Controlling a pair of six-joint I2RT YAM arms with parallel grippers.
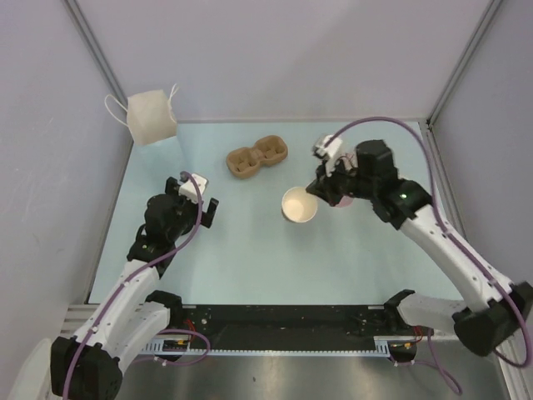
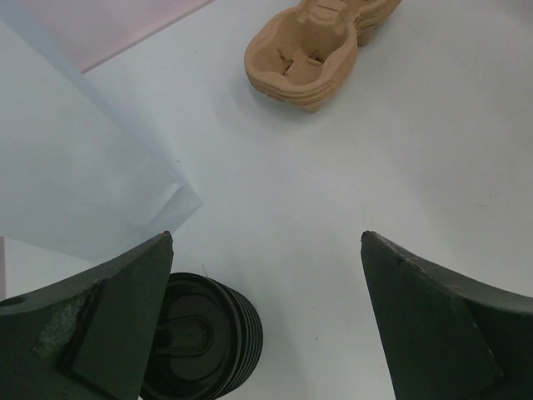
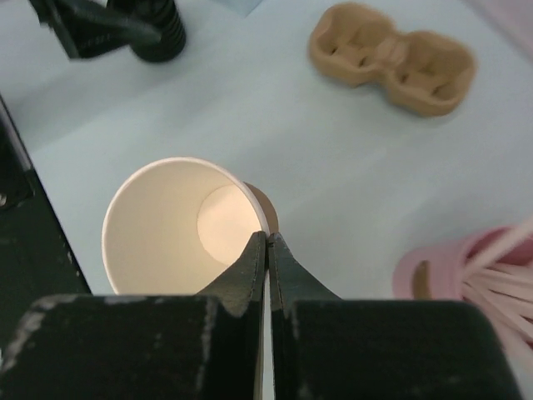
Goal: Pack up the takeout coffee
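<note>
Over a pale blue table (image 1: 250, 267) walled in grey, the cup (image 1: 299, 205) hangs in the air right of centre, its rim wall pinched by the right gripper (image 3: 267, 242). Toward the left edge the left gripper (image 2: 266, 242) hangs spread wide over what looks like a stack of black lids (image 2: 208, 337); a carrier (image 1: 257, 157) sits near the far edge, a bag (image 1: 151, 117) at the far left corner.

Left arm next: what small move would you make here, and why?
Probably shift the left gripper sideways until the stack of black lids sits centred between its wide-open fingers, before any lowering. The stack now lies off-centre, partly under one finger. The paper cup, pinched at its rim by the shut right gripper, has no lid on it.
</note>
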